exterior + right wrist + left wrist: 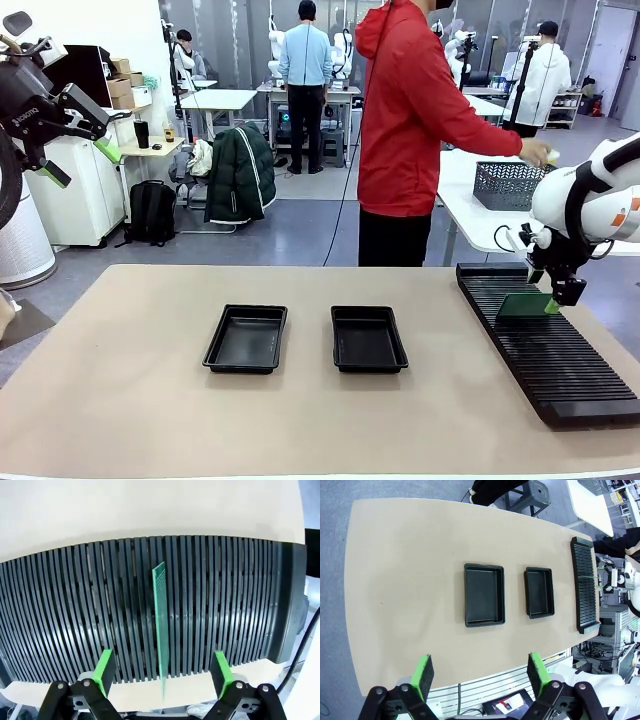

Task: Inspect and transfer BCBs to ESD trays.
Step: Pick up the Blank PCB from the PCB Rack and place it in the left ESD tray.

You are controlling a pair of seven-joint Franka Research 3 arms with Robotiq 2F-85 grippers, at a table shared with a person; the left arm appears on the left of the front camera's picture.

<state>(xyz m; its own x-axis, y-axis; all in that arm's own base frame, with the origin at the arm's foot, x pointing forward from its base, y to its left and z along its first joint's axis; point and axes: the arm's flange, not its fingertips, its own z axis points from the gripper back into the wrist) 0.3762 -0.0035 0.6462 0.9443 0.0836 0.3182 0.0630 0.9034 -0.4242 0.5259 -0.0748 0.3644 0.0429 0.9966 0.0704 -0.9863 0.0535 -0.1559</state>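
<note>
Two empty black ESD trays (245, 338) (368, 340) lie side by side mid-table; the left wrist view shows them from high up (484, 601) (539, 592). One green BCB (526, 305) stands on edge in a slot of the black rack. My right gripper (546, 293) hangs just over it, open. In the right wrist view the board (160, 625) runs edge-on between the spread fingers of the right gripper (162, 671), touching neither pad. My left gripper (82, 162) is raised at the far left, open and empty (480, 672).
The long black slotted rack (550, 350) lies along the table's right side. A person in a red hoodie stands at the far edge, one hand at a grey wire basket (510, 185) on a white side table. Bare tabletop surrounds the trays.
</note>
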